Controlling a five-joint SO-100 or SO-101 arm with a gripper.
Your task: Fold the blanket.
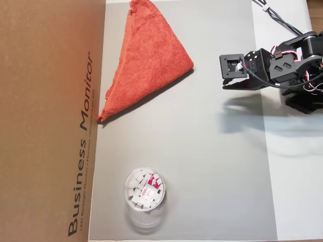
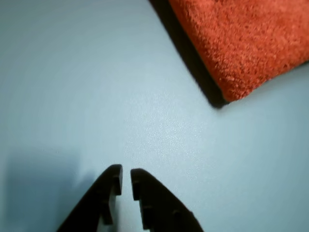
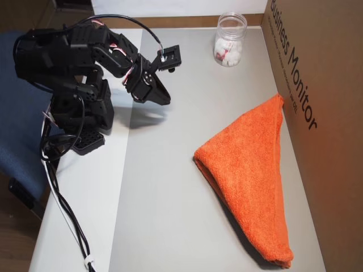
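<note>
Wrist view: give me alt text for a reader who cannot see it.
An orange-red blanket, folded to a corner, lies at upper right on a pale grey surface. The black end effector enters from the bottom edge, fingertips nearly together, holding nothing, clear of the cloth.

The folded orange-red terry-cloth blanket point(image 1: 146, 60) runs off the top edge in an overhead view, and in the wrist view point(image 2: 246, 43) only one corner of it shows, the rest cut by the top and right edges. The black two-finger hand point(image 2: 125, 181) is cropped at the bottom there, just its tips visible. Small white pieces in the clear round plastic tub point(image 1: 144, 190) are too small to identify. The black arm's base point(image 1: 303, 96) leaves the right edge.
</note>
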